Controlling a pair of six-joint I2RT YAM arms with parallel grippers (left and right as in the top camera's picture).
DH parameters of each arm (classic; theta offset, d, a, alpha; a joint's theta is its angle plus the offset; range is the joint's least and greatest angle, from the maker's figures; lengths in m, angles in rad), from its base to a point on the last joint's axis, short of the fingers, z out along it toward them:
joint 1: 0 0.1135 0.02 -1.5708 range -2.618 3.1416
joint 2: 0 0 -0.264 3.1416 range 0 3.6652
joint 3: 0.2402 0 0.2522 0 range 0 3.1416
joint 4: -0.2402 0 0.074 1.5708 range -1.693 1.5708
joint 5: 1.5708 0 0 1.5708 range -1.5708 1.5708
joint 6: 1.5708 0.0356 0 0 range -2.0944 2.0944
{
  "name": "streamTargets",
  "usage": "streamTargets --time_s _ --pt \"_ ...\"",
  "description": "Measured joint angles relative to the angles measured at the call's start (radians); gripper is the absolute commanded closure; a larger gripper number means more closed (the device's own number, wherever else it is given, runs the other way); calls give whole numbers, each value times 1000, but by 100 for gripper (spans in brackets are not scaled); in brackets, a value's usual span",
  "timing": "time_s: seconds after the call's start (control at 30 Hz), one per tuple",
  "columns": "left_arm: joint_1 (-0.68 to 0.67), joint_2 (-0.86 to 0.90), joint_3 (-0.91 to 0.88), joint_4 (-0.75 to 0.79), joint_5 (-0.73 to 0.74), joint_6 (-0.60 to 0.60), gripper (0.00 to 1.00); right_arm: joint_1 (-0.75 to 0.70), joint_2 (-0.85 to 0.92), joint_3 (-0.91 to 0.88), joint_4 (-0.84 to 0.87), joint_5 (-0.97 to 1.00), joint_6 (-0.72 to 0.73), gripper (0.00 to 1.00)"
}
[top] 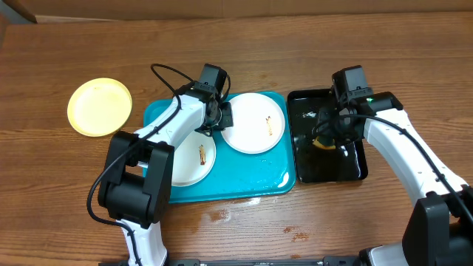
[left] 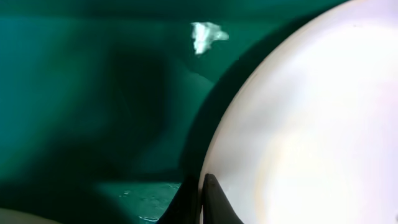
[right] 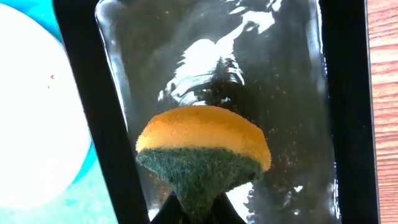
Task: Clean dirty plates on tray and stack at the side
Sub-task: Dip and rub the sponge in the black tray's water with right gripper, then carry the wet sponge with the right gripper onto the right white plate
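The turquoise tray [top: 244, 181] holds two white plates with brown smears. My left gripper [top: 221, 118] is shut on the left rim of the far white plate [top: 255, 118]. In the left wrist view its fingertips [left: 200, 198] pinch that plate [left: 305, 124] over the tray floor [left: 93, 93]. The near white plate [top: 194, 159] lies at the tray's left, partly under my left arm. The pale yellow plate [top: 99, 107] lies on the table left of the tray. My right gripper [top: 325, 137] is shut on a yellow-and-green sponge [right: 202, 146] over the black tray.
The glossy black tray [top: 329, 176] with water in it stands right of the turquoise tray; it also shows in the right wrist view [right: 348, 124]. Water drops [top: 222, 214] lie on the wooden table in front of the turquoise tray.
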Motion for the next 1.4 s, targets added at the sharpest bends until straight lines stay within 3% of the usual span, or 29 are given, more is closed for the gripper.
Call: streamTargets --time_s 0.07,0.17,0.5,0.73,1.03,1.4 --pt "0 0 0 1 4 2 69 0 2 0 -1 2 -5 96" --pt "1 0 0 2 4 -5 66 0 4 0 -10 2 -9 96" --pt "1 0 0 2 8 -6 66 0 11 -1 -6 47 -15 96" --pt "1 0 0 -11 19 -23 95 0 11 -2 61 -46 -31 96" --pt "0 0 0 -21 44 -24 94 23 12 -5 306 -263 -40 96" --pt "0 0 0 -29 44 -24 90 262 84 -5 562 -66 -122 96"
